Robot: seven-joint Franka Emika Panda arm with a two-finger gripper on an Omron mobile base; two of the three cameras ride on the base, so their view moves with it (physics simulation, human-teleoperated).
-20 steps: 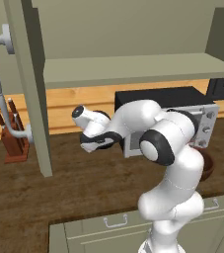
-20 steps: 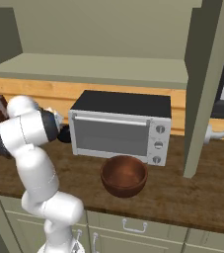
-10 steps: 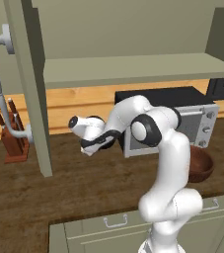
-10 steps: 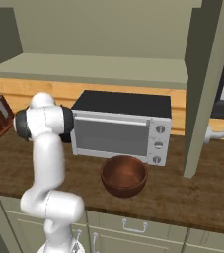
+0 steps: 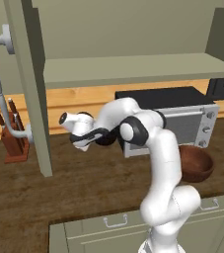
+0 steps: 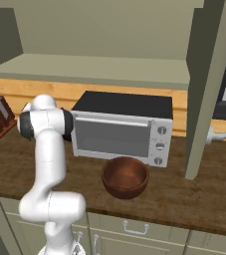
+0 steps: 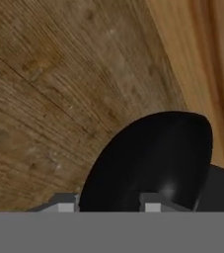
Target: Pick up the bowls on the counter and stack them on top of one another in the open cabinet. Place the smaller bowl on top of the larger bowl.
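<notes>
Hand view: my gripper (image 7: 106,203) straddles the rim of the small black bowl (image 7: 155,158), one finger inside, one outside, apparently grasping it (contact is cut off). Left base view: that bowl hangs dark behind my gripper (image 5: 94,137), above the worktop (image 5: 74,188). Right base view: reddish-brown bowl (image 6: 125,176) near the worktop's front edge, before the toaster oven (image 6: 122,130); my arm hides the black bowl.
</notes>
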